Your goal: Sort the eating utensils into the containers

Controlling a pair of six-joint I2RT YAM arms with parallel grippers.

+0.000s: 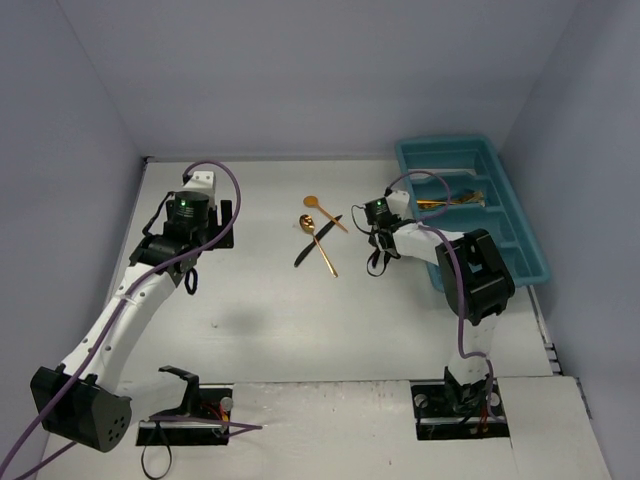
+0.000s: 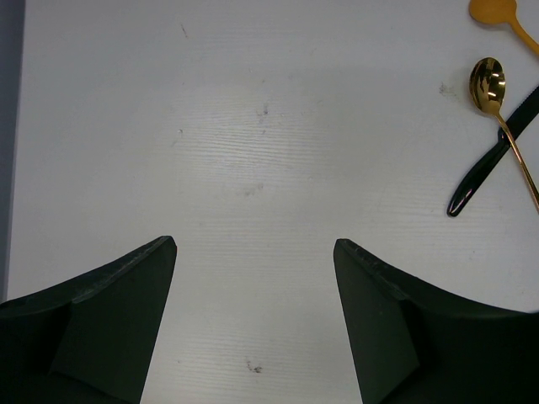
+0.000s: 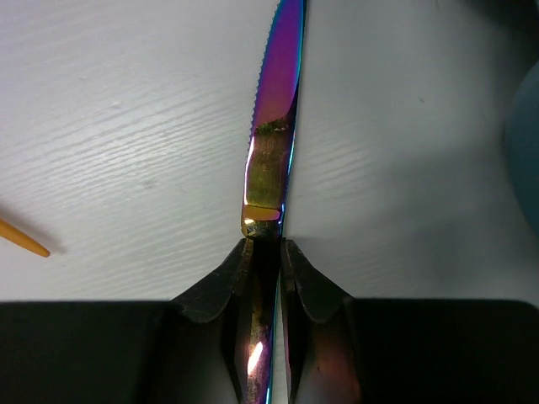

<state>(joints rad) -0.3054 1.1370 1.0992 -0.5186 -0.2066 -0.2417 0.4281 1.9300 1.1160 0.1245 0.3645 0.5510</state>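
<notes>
Gold pieces (image 1: 450,202) sit in the tray (image 1: 447,152); we pinch the iridescent knife (image 3: 274,126) in our right hand (image 3: 263,248), left hand (image 2: 254,244) wide, two spoons (image 1: 309,222) and a black knife (image 1: 303,257) unsorted on the worktop (image 1: 260,330).

readable text: we are finding none in all three views | labels, brands, numbers, signs: we are reading none on any surface

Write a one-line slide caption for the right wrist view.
Right gripper pinches a purple-iridescent serrated knife, blade pointing away from the fingers, against the white table.
</notes>
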